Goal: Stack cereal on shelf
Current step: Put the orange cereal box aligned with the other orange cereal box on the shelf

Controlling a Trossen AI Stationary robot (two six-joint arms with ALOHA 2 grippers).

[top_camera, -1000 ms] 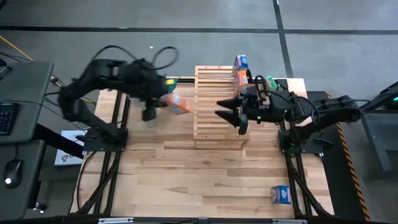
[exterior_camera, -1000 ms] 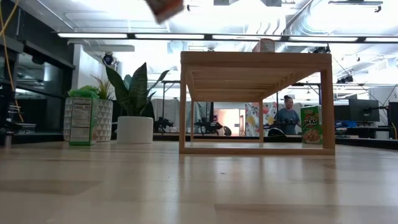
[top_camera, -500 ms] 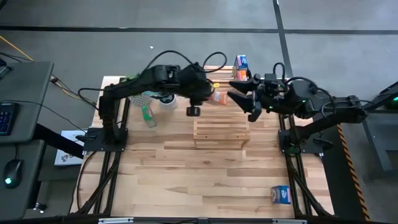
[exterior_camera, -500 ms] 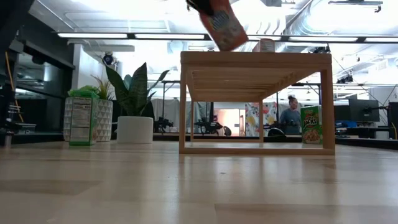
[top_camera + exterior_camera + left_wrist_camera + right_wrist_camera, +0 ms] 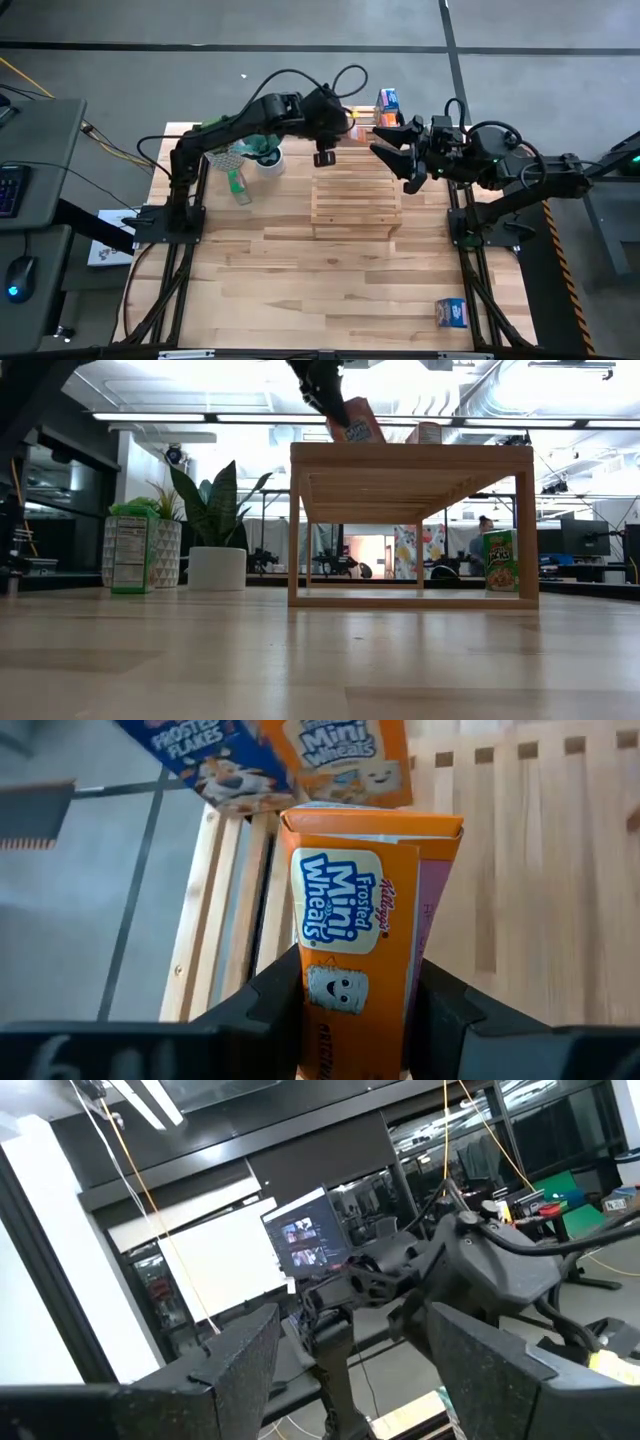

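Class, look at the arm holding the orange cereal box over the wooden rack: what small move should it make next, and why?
Probably lower the box the last bit and set it down. The left end effector grips the orange Mini Wheats box at the shelf top's far end, just short of the two boxes already there. In the low view the held box looks tilted, so levelling it first seems wise.

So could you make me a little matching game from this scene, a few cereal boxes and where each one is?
Things:
1. Orange Frosted Mini Wheats box
2. Blue Frosted Flakes box
3. Green cereal box
4. Blue box

Places:
A. Alone on the tabletop, near corner by the right arm's side
B. Standing on the table beyond the shelf
C. Clamped in the left gripper, over the shelf
D. On the shelf's far end

Pairs: 1-C, 2-D, 3-B, 4-A
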